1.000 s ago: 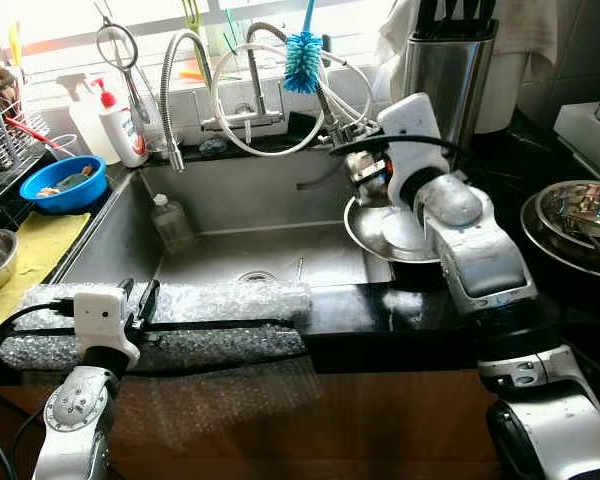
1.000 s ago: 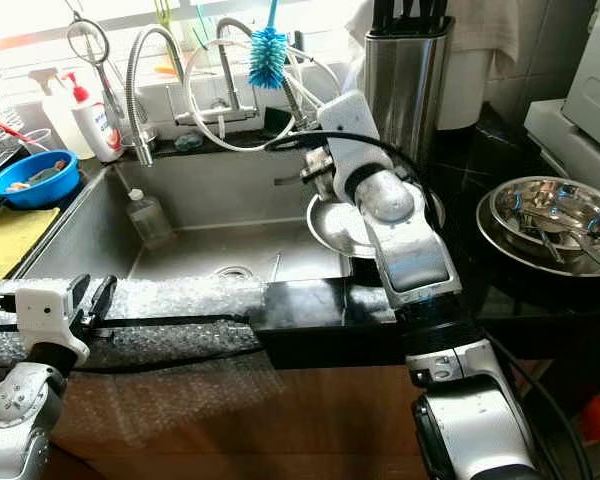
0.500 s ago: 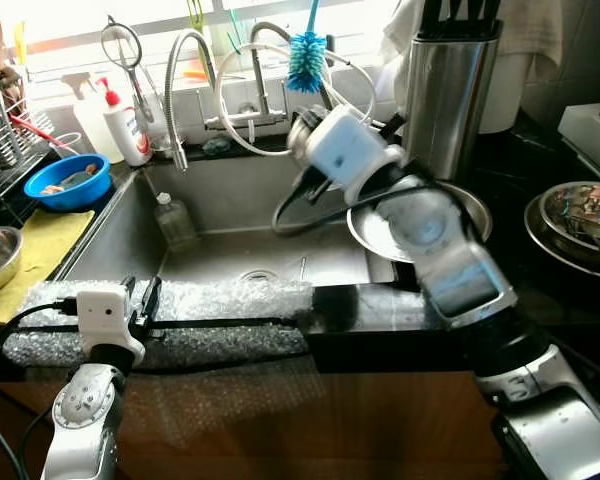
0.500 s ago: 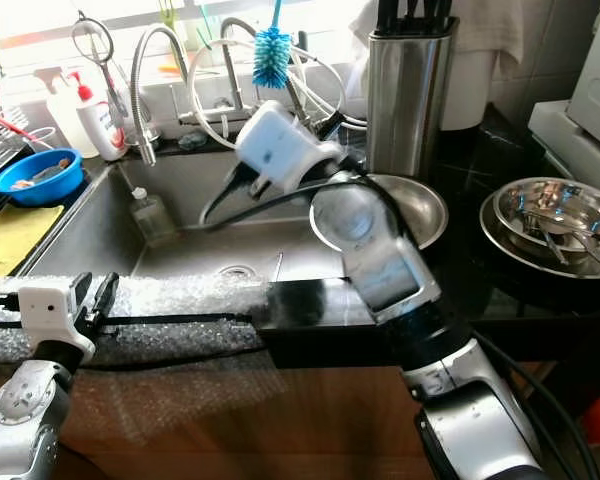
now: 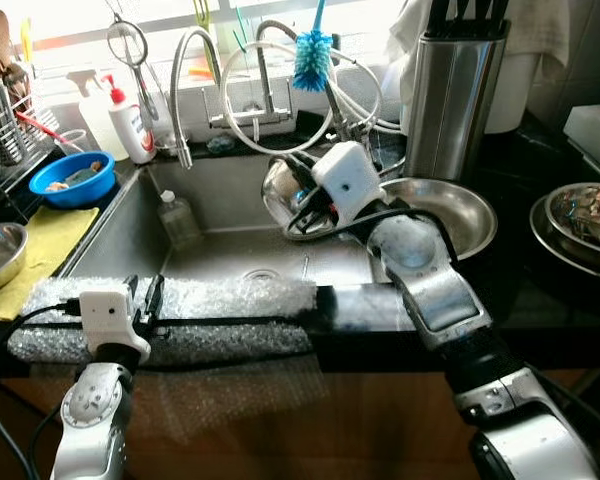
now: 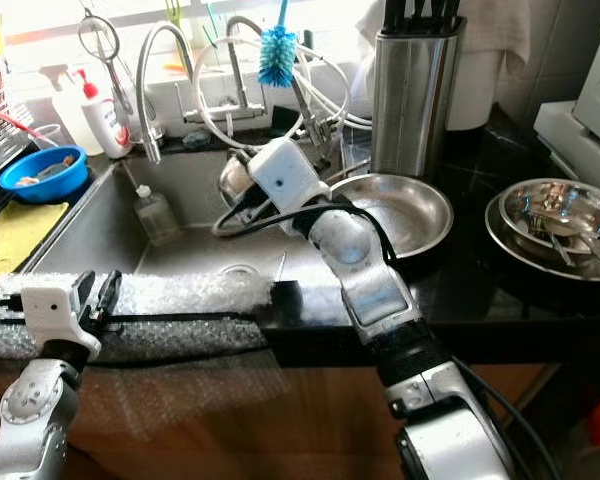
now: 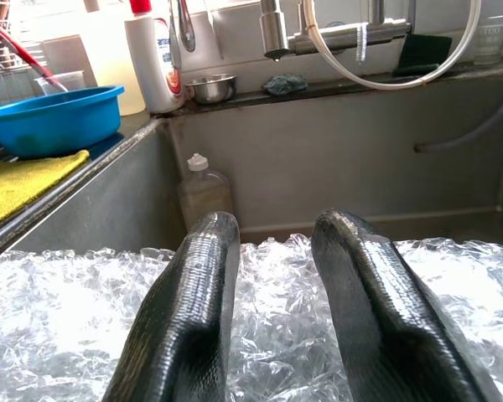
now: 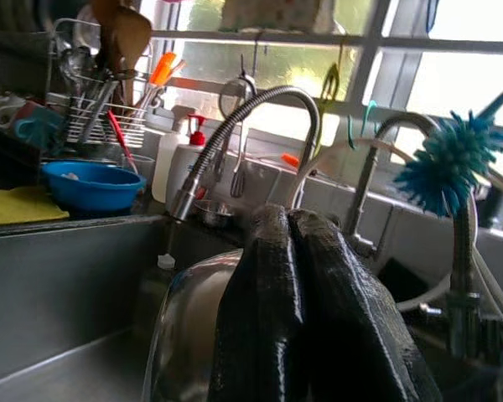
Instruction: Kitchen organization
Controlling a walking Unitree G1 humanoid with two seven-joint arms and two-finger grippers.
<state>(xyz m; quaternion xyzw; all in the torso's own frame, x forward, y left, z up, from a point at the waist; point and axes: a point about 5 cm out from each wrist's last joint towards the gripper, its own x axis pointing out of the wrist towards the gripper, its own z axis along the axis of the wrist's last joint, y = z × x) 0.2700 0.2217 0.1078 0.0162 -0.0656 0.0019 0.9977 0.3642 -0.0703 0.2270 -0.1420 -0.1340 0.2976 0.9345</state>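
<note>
— While we start at the near edge, what is the left gripper (image 5: 145, 300) doing?

— It rests on the bubble wrap (image 5: 230, 298) padding the sink's front rim, fingers (image 7: 193, 310) apart with nothing between them. It is well away from the work.

— And the right one?

— The right gripper (image 5: 298, 200) reaches left over the sink (image 5: 220, 255), its fingers pressed together on the rim of a small steel bowl (image 5: 280, 190). The bowl is held up above the basin, tilted on edge, its hollow facing the camera.

— Which way does the bowl lie from the fingers?

— Directly in them, hanging to the left of the wrist. The right arm is far nearer; the left would have to cross the whole basin.

— Where might it go?

— Likely the wide steel pan (image 5: 445, 205) on the counter just right of the sink, or the stacked bowls (image 5: 580, 215) farther right. At the far wall, the faucet (image 5: 185, 90) and blue brush (image 5: 312, 62) stand close above, so I'd lift clear of them.
</note>
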